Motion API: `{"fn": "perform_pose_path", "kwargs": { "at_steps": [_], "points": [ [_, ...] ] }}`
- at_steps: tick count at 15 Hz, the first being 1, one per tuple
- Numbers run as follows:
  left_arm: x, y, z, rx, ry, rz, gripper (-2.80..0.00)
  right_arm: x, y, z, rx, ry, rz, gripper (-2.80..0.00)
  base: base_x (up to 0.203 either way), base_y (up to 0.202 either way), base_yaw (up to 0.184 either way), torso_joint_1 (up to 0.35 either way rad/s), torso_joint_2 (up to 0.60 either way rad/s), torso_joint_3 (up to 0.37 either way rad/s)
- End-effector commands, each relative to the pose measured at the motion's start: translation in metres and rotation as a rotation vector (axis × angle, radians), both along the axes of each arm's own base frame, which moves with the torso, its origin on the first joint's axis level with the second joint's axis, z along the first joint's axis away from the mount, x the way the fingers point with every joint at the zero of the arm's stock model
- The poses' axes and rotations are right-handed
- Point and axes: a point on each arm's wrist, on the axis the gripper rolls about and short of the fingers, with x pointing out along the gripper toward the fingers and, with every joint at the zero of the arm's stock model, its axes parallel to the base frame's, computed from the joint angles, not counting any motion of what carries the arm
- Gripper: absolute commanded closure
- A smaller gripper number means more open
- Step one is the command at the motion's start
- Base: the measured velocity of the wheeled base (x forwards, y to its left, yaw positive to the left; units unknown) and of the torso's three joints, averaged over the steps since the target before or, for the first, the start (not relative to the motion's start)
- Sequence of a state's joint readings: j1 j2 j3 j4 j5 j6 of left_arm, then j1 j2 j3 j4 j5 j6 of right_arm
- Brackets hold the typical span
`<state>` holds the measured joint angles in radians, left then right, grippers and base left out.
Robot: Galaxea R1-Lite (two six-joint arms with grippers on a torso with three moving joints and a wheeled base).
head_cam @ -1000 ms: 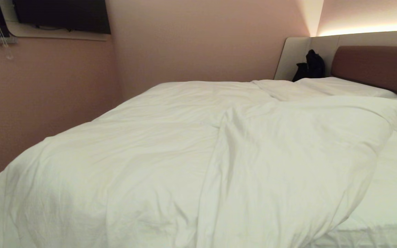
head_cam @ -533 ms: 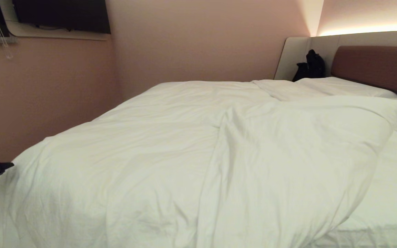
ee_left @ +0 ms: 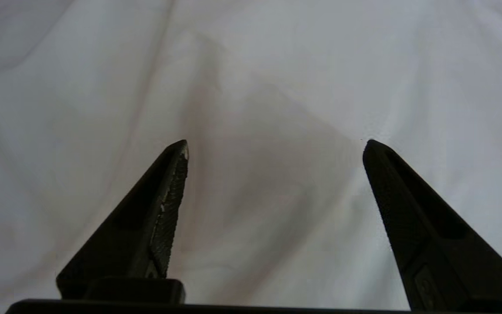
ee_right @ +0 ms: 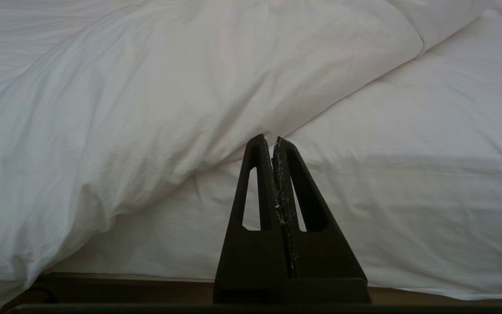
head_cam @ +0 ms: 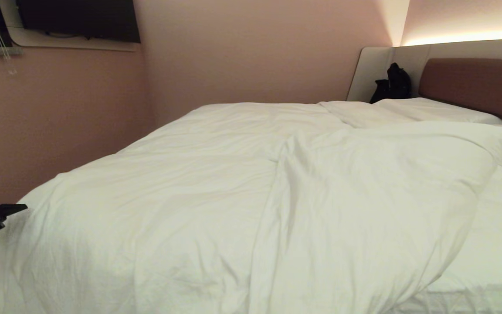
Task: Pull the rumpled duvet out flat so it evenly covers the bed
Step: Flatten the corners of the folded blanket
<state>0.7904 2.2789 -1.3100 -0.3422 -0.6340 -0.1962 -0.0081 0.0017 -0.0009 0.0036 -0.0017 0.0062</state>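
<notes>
Black left gripper (ee_left: 273, 146) is standing wide open, gripping nothing, facing creased cloth at the near left corner of the thick, puffy white duvet (head_cam: 216, 196). Duvet is lying rumpled, leaving thin white mattress sheet (head_cam: 495, 244) bare on the wide, brown-headboarded bed (head_cam: 477, 83). Black right gripper (ee_right: 273, 139) is resting closed, empty.
</notes>
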Motion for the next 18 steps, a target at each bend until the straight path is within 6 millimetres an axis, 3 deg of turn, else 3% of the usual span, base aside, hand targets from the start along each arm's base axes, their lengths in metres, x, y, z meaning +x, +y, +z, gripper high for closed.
{"fn": "perform_pose_path", "kwargs": {
  "at_steps": [1, 4, 8, 10, 11, 18],
  "points": [
    [-0.002, -0.002, 0.021, 0.010, -0.017, -0.002, -2.80, 0.000, 0.000, 0.000, 0.001, 0.000, -0.001, 0.00, 0.000, 0.000, 0.000, 0.000, 0.00, 0.000],
    [0.003, 0.002, 0.021, -0.004, 0.005, -0.002, -2.80, 0.000, 0.000, 0.000, 0.001, 0.000, 0.002, 0.00, 0.000, 0.000, 0.000, 0.000, 0.00, 0.000],
    [0.020, 0.017, -0.011, -0.057, 0.083, -0.006, -2.80, 0.000, 0.000, 0.000, 0.000, -0.001, 0.001, 0.00, 0.000, 0.000, 0.000, 0.000, 0.00, 0.000],
    [0.023, 0.017, -0.015, -0.052, 0.100, -0.004, -2.80, 0.000, 0.000, 0.000, 0.001, -0.001, 0.002, 0.00, 0.000, 0.000, 0.000, 0.000, 0.00, 0.000],
    [0.028, 0.019, -0.029, -0.050, 0.130, -0.003, -2.80, 0.000, 0.000, 0.000, 0.000, -0.001, 0.001, 0.00, 0.000, 0.000, 0.000, 0.000, 0.00, 0.000],
    [0.049, 0.000, -0.040, 0.047, 0.171, -0.088, -2.80, 0.000, 0.000, 0.000, 0.000, 0.000, 0.001, 0.00, 0.000, 0.000, 0.000, 0.000, 0.00, 0.000]
  ]
}}
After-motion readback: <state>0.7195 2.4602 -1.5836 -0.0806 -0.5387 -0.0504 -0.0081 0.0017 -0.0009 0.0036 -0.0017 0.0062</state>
